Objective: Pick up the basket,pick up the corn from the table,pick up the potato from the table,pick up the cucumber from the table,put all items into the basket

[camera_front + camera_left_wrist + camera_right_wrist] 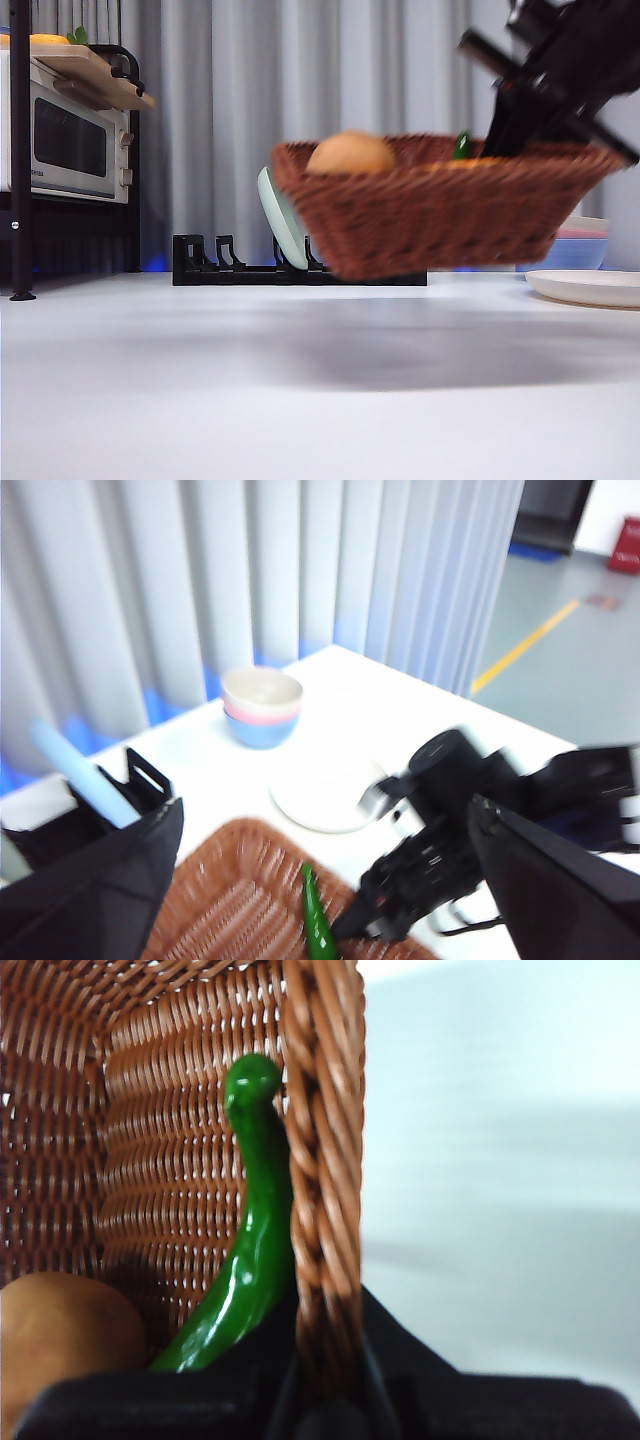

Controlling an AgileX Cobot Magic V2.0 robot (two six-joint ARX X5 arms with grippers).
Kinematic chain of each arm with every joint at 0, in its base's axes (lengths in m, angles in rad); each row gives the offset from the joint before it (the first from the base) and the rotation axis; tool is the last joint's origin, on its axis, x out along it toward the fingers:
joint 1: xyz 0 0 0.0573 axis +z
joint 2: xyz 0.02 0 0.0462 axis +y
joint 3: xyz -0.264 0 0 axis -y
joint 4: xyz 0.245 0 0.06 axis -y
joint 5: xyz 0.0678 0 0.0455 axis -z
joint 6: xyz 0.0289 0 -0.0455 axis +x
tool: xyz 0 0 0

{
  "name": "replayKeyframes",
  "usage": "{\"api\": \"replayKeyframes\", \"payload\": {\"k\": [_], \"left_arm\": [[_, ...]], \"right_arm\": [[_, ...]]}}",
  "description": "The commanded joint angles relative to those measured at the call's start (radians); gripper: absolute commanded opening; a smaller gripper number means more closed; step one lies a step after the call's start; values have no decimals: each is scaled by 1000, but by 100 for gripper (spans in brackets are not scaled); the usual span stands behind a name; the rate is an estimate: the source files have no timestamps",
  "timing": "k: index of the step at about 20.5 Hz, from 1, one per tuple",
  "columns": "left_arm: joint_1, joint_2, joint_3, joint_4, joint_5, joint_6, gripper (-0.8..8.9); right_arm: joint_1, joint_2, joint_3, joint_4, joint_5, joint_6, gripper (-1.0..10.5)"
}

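Note:
The brown wicker basket [440,210] hangs tilted in the air above the white table [300,400]. My right gripper [520,130] is shut on its braided rim [320,1110] at the right end. The tan potato [350,155] lies inside, also showing in the right wrist view [60,1330]. The green cucumber [255,1230] leans against the inner wall by my right gripper, its stem showing above the rim [462,146]. The corn is not clearly visible. My left gripper [322,810] is open and empty, above the basket [230,880] and cucumber [317,920].
A black dish rack [220,265] with a pale green plate [280,215] stands behind the basket. A microwave [65,140] on a shelf is at far left. Stacked pastel bowls [590,245] and a white plate [590,287] sit at the right.

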Motion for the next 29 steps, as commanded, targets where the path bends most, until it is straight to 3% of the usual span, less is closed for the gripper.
{"api": "replayKeyframes", "payload": {"k": [1,8,10,13,14,17,19,20,23,26,29], "left_arm": [[2,-50,-3,-31,-5,17,475],[2,-137,-3,-165,-46,17,475],[2,-137,-3,-217,-46,17,475],[2,-136,-3,-269,-46,40,475],[2,-136,-3,-278,-47,47,470],[2,-136,-3,-347,-95,89,444],[2,-136,-3,-426,-233,137,144],[2,-136,-4,-467,-293,154,-30],[2,-151,-10,-525,-374,151,-8],[2,-235,-97,-467,-387,151,-8],[0,-349,-279,-349,-386,151,-8]], "right_arm": [[20,71,13,52,-8,63,-17],[39,209,13,72,-3,93,3],[39,209,13,72,-3,103,195],[27,206,13,63,-1,105,597],[19,202,13,60,-4,105,611],[-3,138,13,35,-4,78,595],[-9,52,13,-15,-2,26,582],[-8,-5,13,-43,0,-12,474],[-2,-157,13,-112,46,-107,-6],[59,-295,11,-155,269,-179,-10],[125,-406,-12,-149,379,-226,-11]]}}
